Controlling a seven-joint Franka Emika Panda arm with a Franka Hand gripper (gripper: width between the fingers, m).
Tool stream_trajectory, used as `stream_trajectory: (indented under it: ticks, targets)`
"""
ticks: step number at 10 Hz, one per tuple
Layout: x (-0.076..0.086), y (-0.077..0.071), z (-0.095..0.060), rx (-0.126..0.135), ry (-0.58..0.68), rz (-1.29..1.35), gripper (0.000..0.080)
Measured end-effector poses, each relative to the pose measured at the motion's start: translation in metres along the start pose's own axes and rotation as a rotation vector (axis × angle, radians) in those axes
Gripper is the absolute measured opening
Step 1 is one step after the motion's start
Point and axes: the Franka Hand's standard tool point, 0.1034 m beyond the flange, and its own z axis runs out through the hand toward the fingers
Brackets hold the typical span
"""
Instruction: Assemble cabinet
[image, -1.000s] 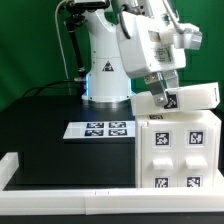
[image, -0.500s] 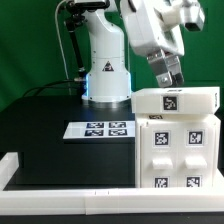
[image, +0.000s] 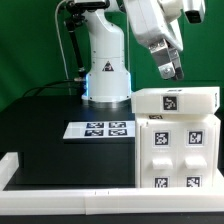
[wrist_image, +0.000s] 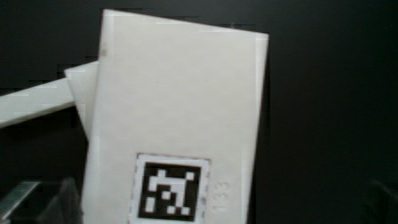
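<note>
Pincer (image: 172, 72) has risen higher above white top panel (image: 176, 100) on cabinet (image: 172, 150).

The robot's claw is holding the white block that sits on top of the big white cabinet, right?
Not quite. The gripper is not holding the white block. It hangs in the air above the block without touching it, as the exterior view shows. The block does sit on top of the cabinet.
</note>
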Motion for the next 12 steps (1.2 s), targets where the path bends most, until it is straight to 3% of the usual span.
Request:
stream_trajectory:
  ticks: [1, 4, 8, 11, 12]
  targets:
    - [0.0, -0.004, 0.0, -0.003, 0.002, -0.207, 0.0797]
    - [-0.006, 0.002, 0.003, -0.056, -0.018, -0.532, 0.0797]
    - [-0.006, 0.002, 0.003, -0.066, -0.015, -0.846, 0.0797]
    - [-0.013, 0.001, 0.0, -0.123, -0.024, -1.415, 0.0797]
    - [-0.014, 0.002, 0.001, -0.117, -0.019, -1.487, 0.0797]
